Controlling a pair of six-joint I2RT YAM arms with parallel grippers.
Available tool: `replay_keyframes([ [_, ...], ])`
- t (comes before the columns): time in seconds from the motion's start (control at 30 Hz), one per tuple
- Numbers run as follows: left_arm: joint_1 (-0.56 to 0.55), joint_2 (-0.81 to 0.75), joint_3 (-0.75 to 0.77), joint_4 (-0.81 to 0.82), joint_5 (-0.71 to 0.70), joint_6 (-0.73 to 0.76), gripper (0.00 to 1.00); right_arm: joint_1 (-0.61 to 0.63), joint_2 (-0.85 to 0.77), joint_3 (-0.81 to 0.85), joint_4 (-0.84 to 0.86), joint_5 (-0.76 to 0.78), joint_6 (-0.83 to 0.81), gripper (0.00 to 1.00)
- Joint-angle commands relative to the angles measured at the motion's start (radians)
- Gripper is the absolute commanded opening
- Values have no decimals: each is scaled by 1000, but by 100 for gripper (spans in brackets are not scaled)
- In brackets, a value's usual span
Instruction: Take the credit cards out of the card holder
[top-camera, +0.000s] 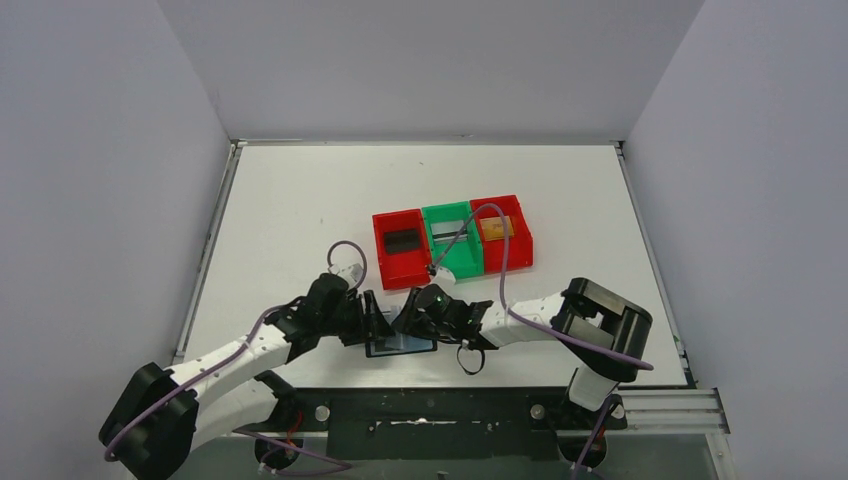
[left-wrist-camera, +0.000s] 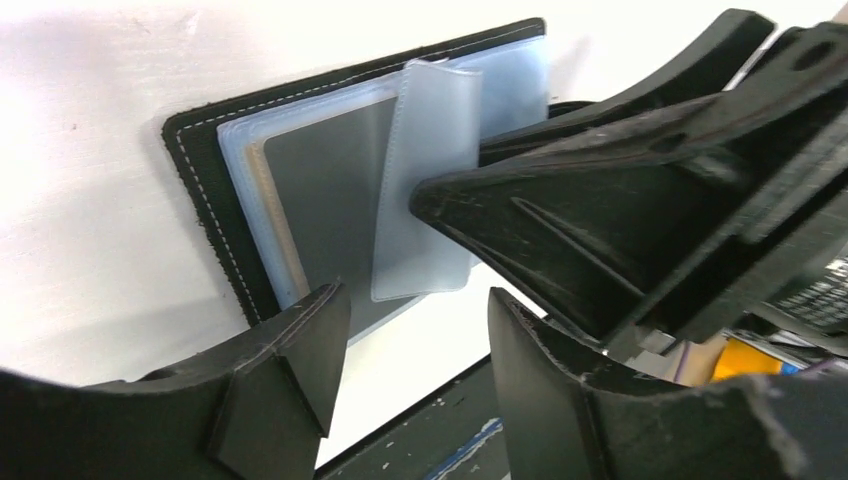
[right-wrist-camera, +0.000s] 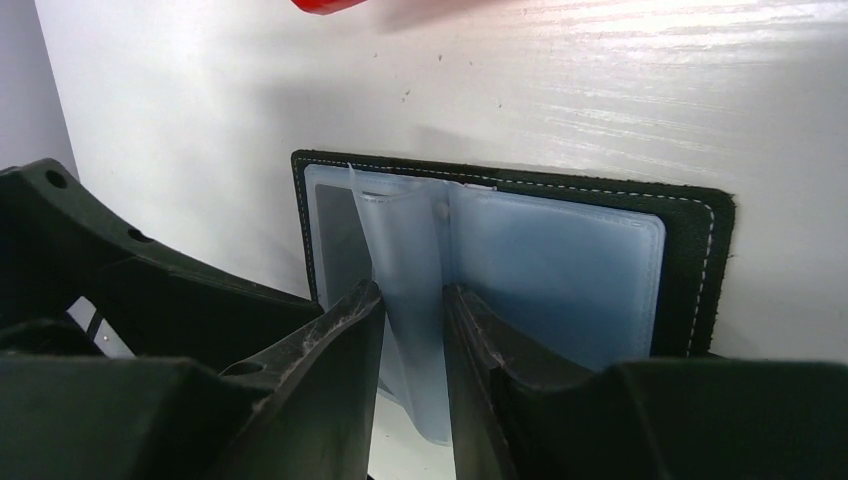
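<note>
On my top feed I see a white table (top-camera: 300, 200) boxed in by pale grey walls (top-camera: 420, 60). Three small plastic bins sit touching in a row near the middle of it, the row slightly tilted. The left red bin (top-camera: 379, 250) comes first, the green bin (top-camera: 445, 208) sits between, and the right red bin (top-camera: 526, 240) ends the row. A metal rail (top-camera: 665, 408) runs along the near right edge.

Left arm (top-camera: 225, 360) and right arm (top-camera: 530, 322): white link shells, black joint housings, lilac cable (top-camera: 505, 262) looped along each. Left gripper (left-wrist-camera: 415, 300) and right gripper (right-wrist-camera: 412, 295): matte black moulded fingers (left-wrist-camera: 280, 390), ribbed, edges scuffed grey. Green indicator light (top-camera: 436, 296) on right wrist.
</note>
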Motion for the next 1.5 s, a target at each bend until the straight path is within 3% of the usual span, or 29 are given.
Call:
replay_keyframes([
  [0.0,-28,49,20,58,-51,12,49,-12,-39,-18,27,-1,15,30],
  [0.27,-71,131,51,47,-111,37,28,-16,-48,-20,33,-9,18,33],
  [0.6,-87,129,34,37,-139,36,22,-5,-80,42,-122,61,-31,39],
  [0.87,-87,123,36,35,-145,36,21,18,-63,112,-235,117,-70,26],
  [0.97,-87,100,59,6,-176,36,24,16,-86,95,-231,120,-66,21],
  [1.23,-87,78,103,61,-163,54,50,7,-100,54,-182,97,-43,23],
  [1.47,-88,113,90,107,-80,75,52,-20,-149,-43,-73,65,6,27],
])
